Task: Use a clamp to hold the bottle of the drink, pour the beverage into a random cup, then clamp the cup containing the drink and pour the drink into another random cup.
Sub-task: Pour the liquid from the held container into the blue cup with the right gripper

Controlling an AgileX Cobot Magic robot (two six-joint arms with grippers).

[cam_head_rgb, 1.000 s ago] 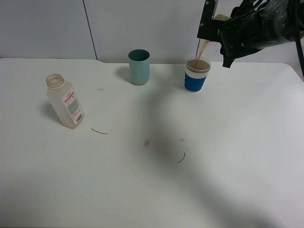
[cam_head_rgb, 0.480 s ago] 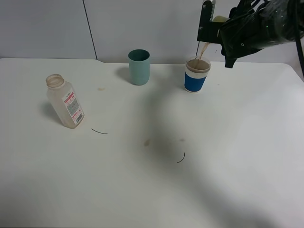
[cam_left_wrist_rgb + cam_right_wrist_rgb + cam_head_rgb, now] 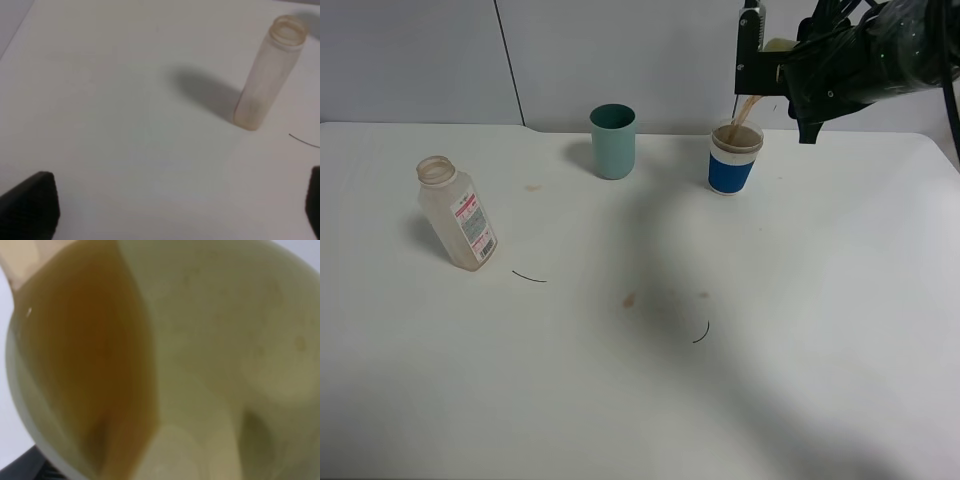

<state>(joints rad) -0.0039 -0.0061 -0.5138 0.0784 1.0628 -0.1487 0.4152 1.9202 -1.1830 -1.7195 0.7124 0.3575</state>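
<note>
The right jaws are gripping the tipped pale green cup (image 3: 778, 44), which is streaming brown drink (image 3: 747, 107) into the blue-and-white cup (image 3: 734, 157), while the left jaws are standing open near the bottle (image 3: 458, 213) on the counter (image 3: 640, 380).

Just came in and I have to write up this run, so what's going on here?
The right gripper holds the pale yellow-green cup tipped high at the back right of the table and is pouring brown drink into the blue-and-white cup below it. That cup already looks fairly full. The uncapped bottle stands near the left side and looks empty. The teal cup stands unused at the back. The left gripper is open, holding nothing.
</note>
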